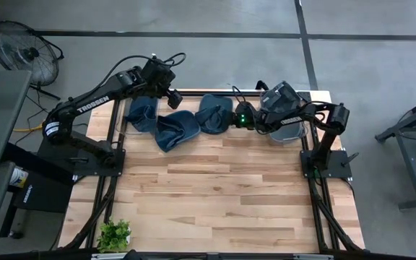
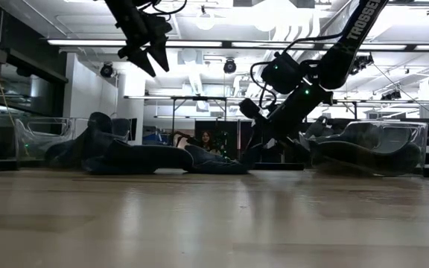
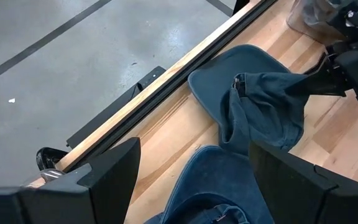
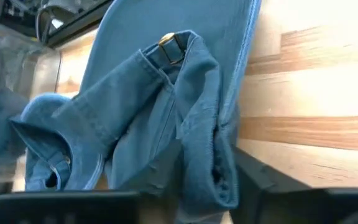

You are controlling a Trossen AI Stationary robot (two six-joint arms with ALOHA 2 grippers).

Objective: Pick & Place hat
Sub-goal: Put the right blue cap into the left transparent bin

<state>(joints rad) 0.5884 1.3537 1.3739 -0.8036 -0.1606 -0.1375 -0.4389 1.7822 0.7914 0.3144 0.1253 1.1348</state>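
Three blue denim hats lie in a row along the table's far edge: the left hat (image 1: pixel 141 114), the middle hat (image 1: pixel 178 130) and the right hat (image 1: pixel 214 114). My left gripper (image 1: pixel 172 97) hangs open in the air above the left and middle hats (image 2: pixel 146 56) and touches nothing. In its wrist view, its fingers stand wide apart (image 3: pixel 191 155) over the middle hat (image 3: pixel 216 186). My right gripper (image 1: pixel 235 119) is low at the table (image 2: pixel 248 152), shut on the right hat (image 4: pixel 166 112). My right gripper pinches a bunched fold of the right hat's cloth (image 4: pixel 210 180) between its two fingers, on the side of the hat toward the table's right. It comes in low from the table's right, slanting down. Cloth is drawn toward the fingers (image 3: pixel 291 87); the rest lies on the table.
A clear plastic bin (image 1: pixel 289 128) stands at the far right corner under the right arm, with dark blue cloth inside (image 2: pixel 371 145). A small green plant (image 1: pixel 114 235) sits at the near left corner. The wooden table's middle and near part (image 1: pixel 222 195) are bare.
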